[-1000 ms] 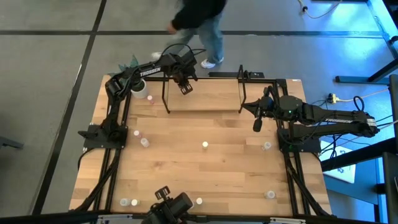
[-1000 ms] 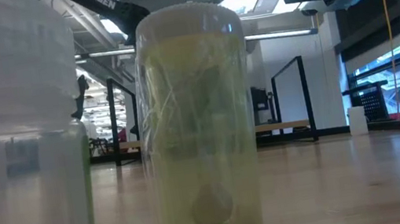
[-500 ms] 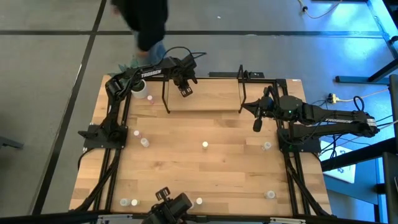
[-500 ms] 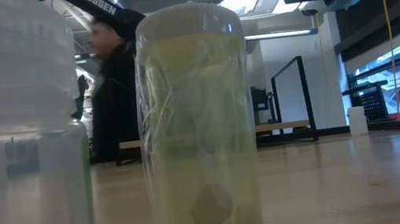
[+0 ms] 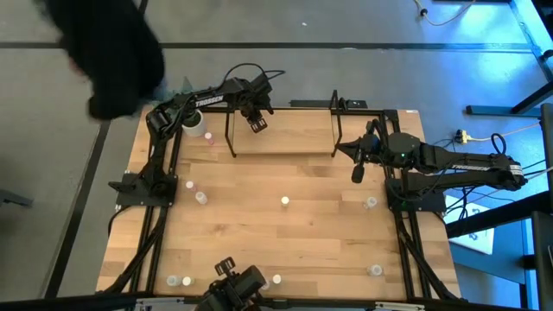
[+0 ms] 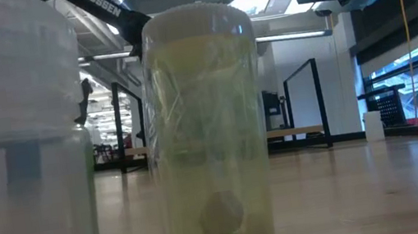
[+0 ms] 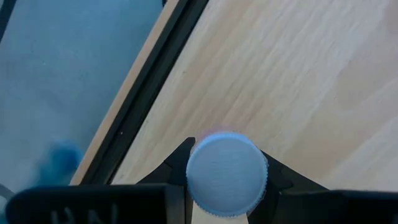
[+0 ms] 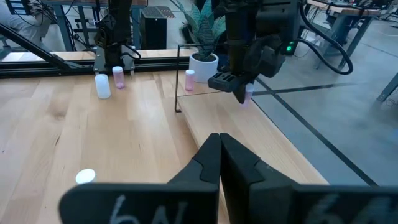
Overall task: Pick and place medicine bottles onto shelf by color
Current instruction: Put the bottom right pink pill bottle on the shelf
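My left gripper (image 5: 257,123) is over the far left part of the shelf (image 5: 285,142), shut on a tiny bottle (image 7: 227,174) with a whitish ribbed cap and a pinkish body (image 8: 248,93). My right gripper (image 5: 357,174) is shut and empty, just off the shelf's right end, above the table. Other bottles stand upright on the table: one in the middle (image 5: 284,201), two at the left (image 5: 195,191), one near my right arm (image 5: 370,203), and several along the near edge. A yellow-green bottle (image 6: 207,134) fills the low view. My left gripper pinches the bottle between its two fingers at the cap's two sides (image 7: 194,180). The fingers point down from above. The bottle stands upright in the hold over the shelf's light-wood board (image 7: 298,74). I cannot tell whether its base touches the board.
A white pot with a green plant (image 5: 194,123) stands at the far left corner, with a pink bottle (image 5: 209,138) beside it. The shelf's black upright posts (image 5: 232,130) rise at its ends. A person (image 5: 112,52) is beyond the table's far left corner.
A person beyond the table's far edge has walked from behind the shelf toward the left. Both grippers have kept their places, and the bottle stays in my left gripper.
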Controlling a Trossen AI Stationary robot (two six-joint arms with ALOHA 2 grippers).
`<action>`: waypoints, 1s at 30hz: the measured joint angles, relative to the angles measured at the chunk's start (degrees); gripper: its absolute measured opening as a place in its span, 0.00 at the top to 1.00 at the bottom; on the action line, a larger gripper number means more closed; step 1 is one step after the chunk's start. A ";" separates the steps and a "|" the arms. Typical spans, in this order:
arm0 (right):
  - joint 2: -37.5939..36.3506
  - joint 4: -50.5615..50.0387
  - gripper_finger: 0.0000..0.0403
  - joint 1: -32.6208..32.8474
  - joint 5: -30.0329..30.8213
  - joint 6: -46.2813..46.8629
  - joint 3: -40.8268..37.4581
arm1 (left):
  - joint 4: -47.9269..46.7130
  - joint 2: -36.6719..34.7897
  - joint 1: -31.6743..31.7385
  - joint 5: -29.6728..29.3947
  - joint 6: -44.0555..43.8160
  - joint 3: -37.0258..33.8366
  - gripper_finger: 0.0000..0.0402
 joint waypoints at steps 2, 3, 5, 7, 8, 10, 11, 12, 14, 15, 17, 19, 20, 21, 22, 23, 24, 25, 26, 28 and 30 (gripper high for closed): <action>0.00 -0.02 0.99 -0.01 0.01 0.00 0.00 | -0.02 0.00 0.00 0.00 0.06 0.00 0.79; 0.01 -0.01 0.99 0.01 0.00 0.00 0.00 | -0.04 0.00 0.01 0.00 0.08 0.00 0.79; 0.01 0.00 0.99 0.01 -0.01 0.00 0.00 | -0.08 0.00 0.02 0.00 0.08 0.00 0.79; 0.01 0.00 0.99 0.01 -0.01 0.00 0.00 | -0.19 0.00 0.00 0.02 0.10 0.00 0.79; 0.01 0.00 0.99 0.01 -0.01 0.00 0.00 | -0.17 0.00 0.00 0.02 0.10 0.00 0.79; 0.01 0.00 0.99 0.00 -0.01 0.00 0.00 | -0.15 0.00 0.00 0.00 0.10 0.00 0.79; 0.01 0.00 0.99 0.01 0.01 0.00 0.00 | -0.16 0.00 0.00 0.00 0.10 0.00 0.79; 0.01 0.00 0.99 0.00 0.00 0.00 0.00 | -0.18 0.00 0.00 0.00 0.10 0.00 0.79; 0.01 -0.01 0.99 -0.01 0.00 0.00 0.00 | -0.19 -0.01 0.00 0.00 0.09 0.00 0.79; 0.01 0.00 0.99 0.01 -0.01 0.00 0.00 | -0.18 -0.01 0.00 0.02 0.06 0.00 0.79; -0.01 0.00 0.99 0.01 0.01 0.00 0.00 | -0.18 -0.02 0.00 0.58 -0.16 0.00 0.79; -0.01 0.00 0.99 -0.01 -0.01 0.00 0.00 | -0.19 -0.02 0.20 1.28 -0.25 0.00 0.79; -0.01 0.00 0.99 0.00 0.01 0.00 0.00 | -0.19 -0.02 0.24 1.44 -0.33 0.00 0.79; 0.00 0.00 0.99 -0.01 0.00 0.00 0.00 | -0.19 -0.02 0.26 1.46 -0.36 0.00 0.79; -0.01 0.00 0.99 0.01 0.00 0.00 0.00 | -0.19 -0.02 0.28 1.46 -0.36 0.00 0.79; 0.01 0.00 0.99 0.01 0.01 0.00 0.00 | -0.19 -0.02 0.28 1.46 -0.36 0.00 0.79; 0.01 0.00 0.99 -0.01 -0.01 0.00 0.00 | -0.19 -0.02 0.28 1.45 -0.36 0.00 0.79; 0.01 0.00 0.99 0.01 0.00 0.00 0.00 | -0.19 -0.02 0.28 1.46 -0.36 0.00 0.78; 0.01 0.00 0.99 0.01 -0.01 0.00 0.00 | -0.19 -0.02 0.28 1.46 -0.36 0.00 0.78; 0.01 0.00 0.99 -0.01 -0.01 0.00 0.00 | -0.19 -0.02 0.26 1.49 -0.36 0.00 0.77; -0.01 -0.01 0.99 -0.01 0.01 0.00 0.00 | -0.18 -0.02 0.26 1.49 -0.37 0.00 0.76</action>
